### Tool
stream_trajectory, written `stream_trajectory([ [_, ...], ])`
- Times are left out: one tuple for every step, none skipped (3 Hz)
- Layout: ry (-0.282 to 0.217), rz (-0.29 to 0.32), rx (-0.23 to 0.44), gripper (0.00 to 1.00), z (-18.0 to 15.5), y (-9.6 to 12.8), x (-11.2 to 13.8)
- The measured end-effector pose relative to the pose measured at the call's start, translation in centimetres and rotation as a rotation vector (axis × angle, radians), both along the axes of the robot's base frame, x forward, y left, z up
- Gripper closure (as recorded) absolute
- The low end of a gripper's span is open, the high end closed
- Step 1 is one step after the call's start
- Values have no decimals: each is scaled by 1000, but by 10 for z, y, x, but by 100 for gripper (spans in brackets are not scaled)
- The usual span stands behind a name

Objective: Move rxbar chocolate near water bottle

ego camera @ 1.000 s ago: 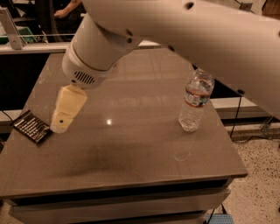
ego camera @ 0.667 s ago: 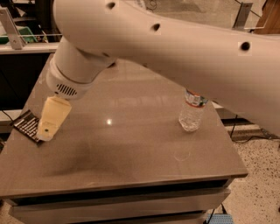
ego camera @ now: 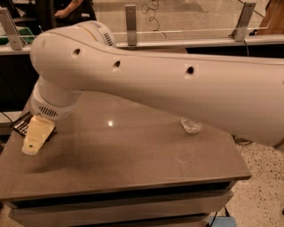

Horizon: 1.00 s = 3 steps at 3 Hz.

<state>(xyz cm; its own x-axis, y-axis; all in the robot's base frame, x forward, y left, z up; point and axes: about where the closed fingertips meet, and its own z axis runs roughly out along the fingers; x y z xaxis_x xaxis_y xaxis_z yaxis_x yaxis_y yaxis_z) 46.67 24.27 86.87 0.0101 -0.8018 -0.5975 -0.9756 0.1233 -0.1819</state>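
Observation:
The rxbar chocolate (ego camera: 21, 124), a flat black wrapper with white print, lies at the table's far left edge, mostly covered by my gripper. My gripper (ego camera: 33, 141) shows as a cream finger reaching down over the bar at the left edge. The water bottle (ego camera: 191, 126) stands on the right half of the table; only its clear ribbed base shows, the rest is hidden behind my white arm (ego camera: 168, 88).
The grey-brown table (ego camera: 133, 159) has its front edge close to the camera and its left edge by the bar. A glass-railed counter (ego camera: 177, 40) runs behind it. A person (ego camera: 73, 9) stands at the back left.
My arm has swung lower and to the left, now hiding most of the water bottle. The gripper has moved down and left onto the rxbar chocolate.

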Motion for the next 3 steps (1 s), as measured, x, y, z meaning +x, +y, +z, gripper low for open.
stream_trajectory([
  [38,-19,-4,0,-17,17,10],
  [80,-37,-18,0,-33,26,19],
  [125,-58,-26,0,-48,31,22],
])
